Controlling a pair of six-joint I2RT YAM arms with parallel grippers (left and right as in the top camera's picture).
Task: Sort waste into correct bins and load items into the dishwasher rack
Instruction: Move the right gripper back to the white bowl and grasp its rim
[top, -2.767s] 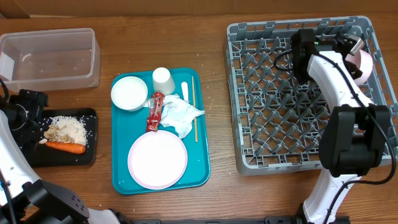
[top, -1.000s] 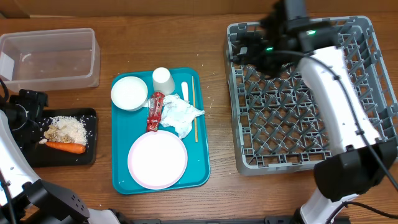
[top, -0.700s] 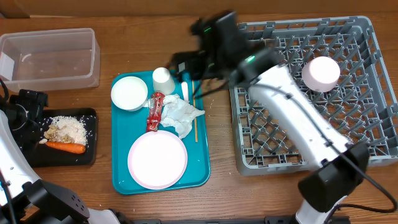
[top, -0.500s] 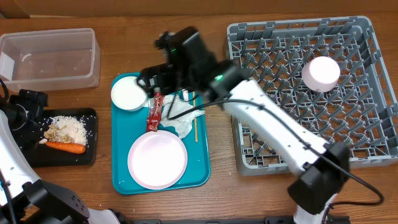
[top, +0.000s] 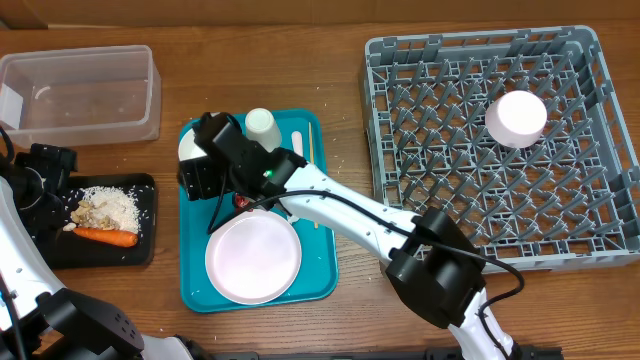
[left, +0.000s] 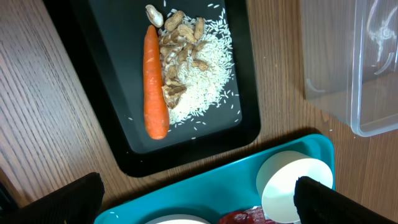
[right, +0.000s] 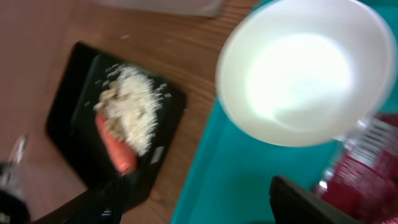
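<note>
My right gripper (top: 203, 172) hangs open over the teal tray's far-left corner, above a small white bowl (right: 305, 68) and covering most of it from overhead. Nothing is between its fingers (right: 311, 202). A white cup (top: 262, 128), a fork (top: 297, 140), a wooden stick (top: 310, 142) and a round plate (top: 253, 257) lie on the tray. The red wrapper (right: 360, 168) lies beside the bowl; the arm hides the napkin. A second bowl (top: 516, 117) sits in the grey rack (top: 500, 200). The carrot (left: 155, 81) and rice (left: 196, 78) lie in the black tray (left: 106, 74). My left gripper (left: 199, 208) is open and empty.
The clear tub (top: 80, 95) stands at the far left, behind the black tray (top: 60, 245). The teal tray (top: 195, 285) sits mid-table, between the black tray and the rack. My left gripper (top: 45, 165) hovers at the left edge between the tub and the black tray.
The right arm left the pink-white bowl in the rack and swung left across the table to the bowl on the teal tray. Its jaws have opened wide. The left arm has not moved.
</note>
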